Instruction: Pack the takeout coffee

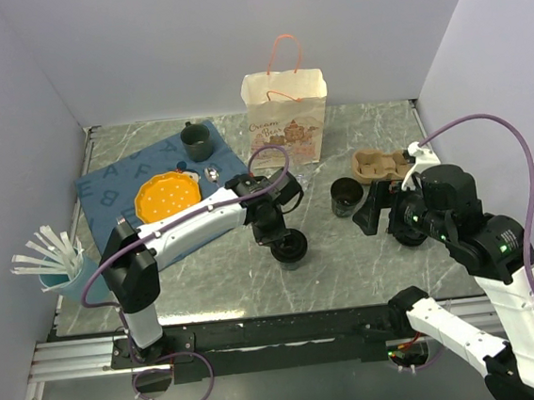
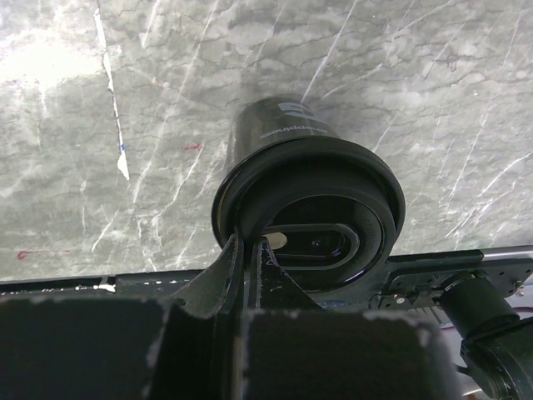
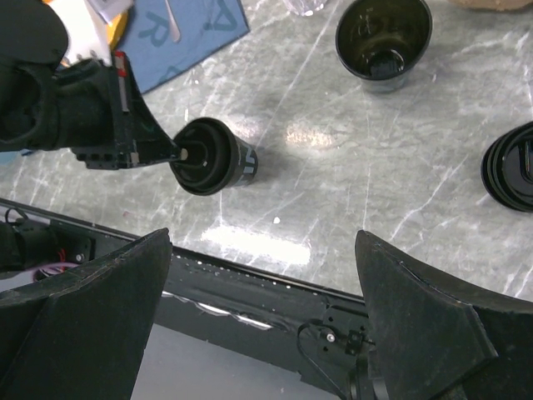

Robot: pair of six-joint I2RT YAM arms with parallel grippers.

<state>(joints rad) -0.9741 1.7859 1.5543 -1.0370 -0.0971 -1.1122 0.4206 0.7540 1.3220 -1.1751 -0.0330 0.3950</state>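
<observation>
Left gripper (image 2: pixel 250 265): clenched. The jaws are almost together and nip the near rim of a round black plastic lid (image 2: pixel 333 179), with one finger outside the rim and one inside. The lid sits on a small dark disposable cup (image 2: pixel 275 125) directly below the fingertips. The cup stands upright on the grey marble-pattern table (image 2: pixel 125 125).

Right gripper (image 3: pixel 262 237): released. The jaws are spread wide with nothing between them, and it hangs above the table, well apart from the left gripper's cup.
- Ahead of it and closest is a second dark cup, lidless and empty (image 3: pixel 385 37), standing upright.
- To one side of it is another black round lid (image 3: pixel 510 167). It is cut off at the frame edge, so I can't tell whether a cup is under it.
- Beyond the lidless cup, toward the back wall, is the brown moulded-pulp two-cup tray (image 1: pixel 382 163). Both of its pockets look empty.

Farther out from the left gripper:
- At the back centre, a cream paper bag with pink handles (image 1: pixel 286 118) stands upright.
- Beyond the left arm's outer side lies a blue lettered mat (image 1: pixel 114 182). On it are a round orange plate (image 1: pixel 165 196) and, at the back corner, a dark green handled mug (image 1: pixel 196 141).
- At the far left table edge is a light blue holder with white strips fanned out (image 1: pixel 62 267).
</observation>
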